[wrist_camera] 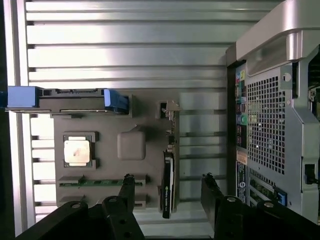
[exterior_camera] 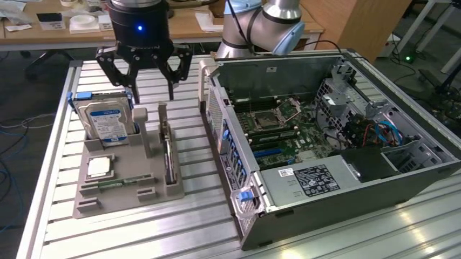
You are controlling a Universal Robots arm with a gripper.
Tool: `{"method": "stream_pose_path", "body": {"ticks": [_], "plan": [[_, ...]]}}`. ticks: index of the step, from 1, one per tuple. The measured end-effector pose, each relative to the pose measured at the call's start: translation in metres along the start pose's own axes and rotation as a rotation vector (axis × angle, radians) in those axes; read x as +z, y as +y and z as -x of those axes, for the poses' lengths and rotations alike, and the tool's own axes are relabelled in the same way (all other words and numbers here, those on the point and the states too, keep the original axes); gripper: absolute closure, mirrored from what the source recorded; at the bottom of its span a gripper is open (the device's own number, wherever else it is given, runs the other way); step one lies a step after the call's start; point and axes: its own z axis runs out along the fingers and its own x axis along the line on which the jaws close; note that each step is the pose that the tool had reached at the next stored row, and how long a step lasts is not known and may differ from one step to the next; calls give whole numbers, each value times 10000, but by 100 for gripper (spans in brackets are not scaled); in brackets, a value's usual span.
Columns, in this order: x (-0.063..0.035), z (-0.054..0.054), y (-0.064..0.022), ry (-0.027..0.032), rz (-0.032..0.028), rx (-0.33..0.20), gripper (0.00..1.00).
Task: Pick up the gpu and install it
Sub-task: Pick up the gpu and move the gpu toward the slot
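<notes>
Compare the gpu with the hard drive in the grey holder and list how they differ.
The hard drive is a thick silver block with a blue-white label; the gpu is a thin dark card. The hard drive sits in a blue carrier; the gpu has none. The hard drive turns its broad face to the exterior view; the gpu shows its edge. Both stand upright in slots of the grey holder.
</notes>
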Motion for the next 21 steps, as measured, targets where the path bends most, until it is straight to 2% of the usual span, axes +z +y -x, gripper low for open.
{"method": "stream_pose_path", "body": {"ticks": [3,5,8,9,14,18,21], "plan": [[47,0,-11,77,-1,-101,35],[63,0,-35,153,-5,-150,35],[83,0,-59,163,-14,-161,34],[90,1,-66,161,-19,-163,28],[169,-1,-95,156,-29,-154,28],[240,-1,-99,139,-32,243,28],[294,0,-102,137,-33,272,28]]}}
